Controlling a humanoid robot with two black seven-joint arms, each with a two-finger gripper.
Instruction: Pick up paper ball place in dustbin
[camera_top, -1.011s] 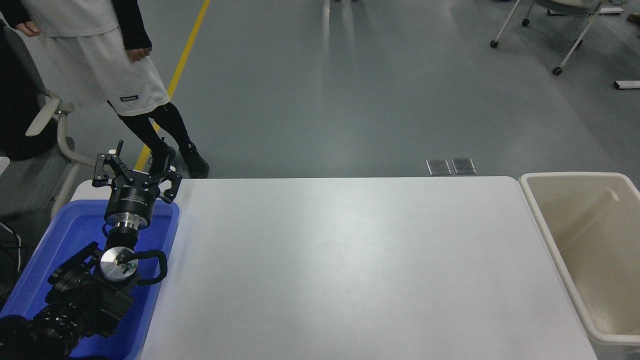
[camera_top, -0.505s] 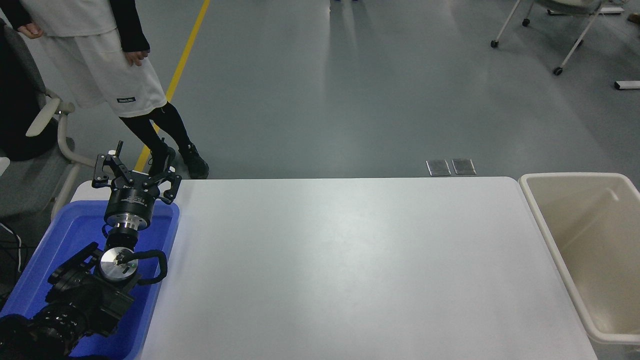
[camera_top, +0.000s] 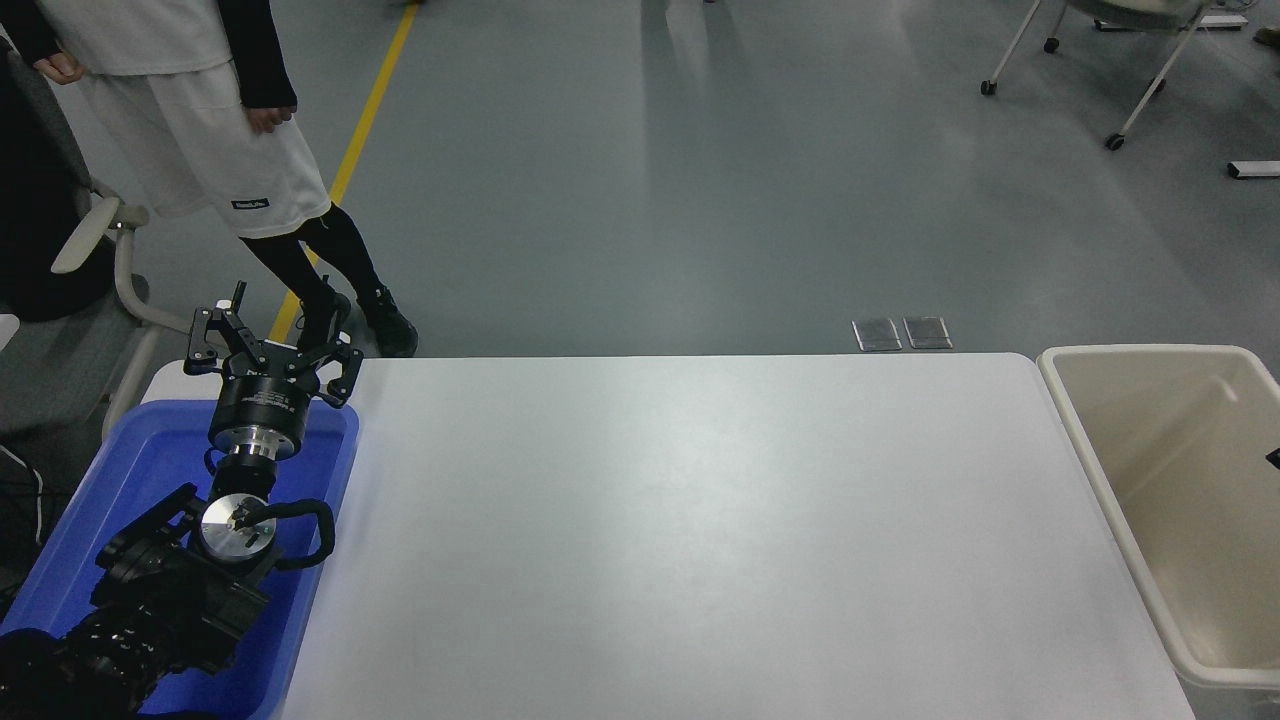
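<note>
Left arm parked at lower left over the blue bin (camera_top: 60, 560); left gripper (camera_top: 270, 350) has its fingers spread apart, holding nothing. White table (camera_top: 700, 540) bare in the middle. Dustbin (camera_top: 1090, 440) stands against the table's right end: cream-beige tub, thick rolled rim, smooth walls, cut off by the right edge. A small dark tip (camera_top: 1273, 458) pokes in at the right edge over the dustbin, absent half a second ago; too little shows to identify it. Paper ball not visible anywhere. Person (camera_top: 200, 130) stands at far left, shifted slightly leftward.
</note>
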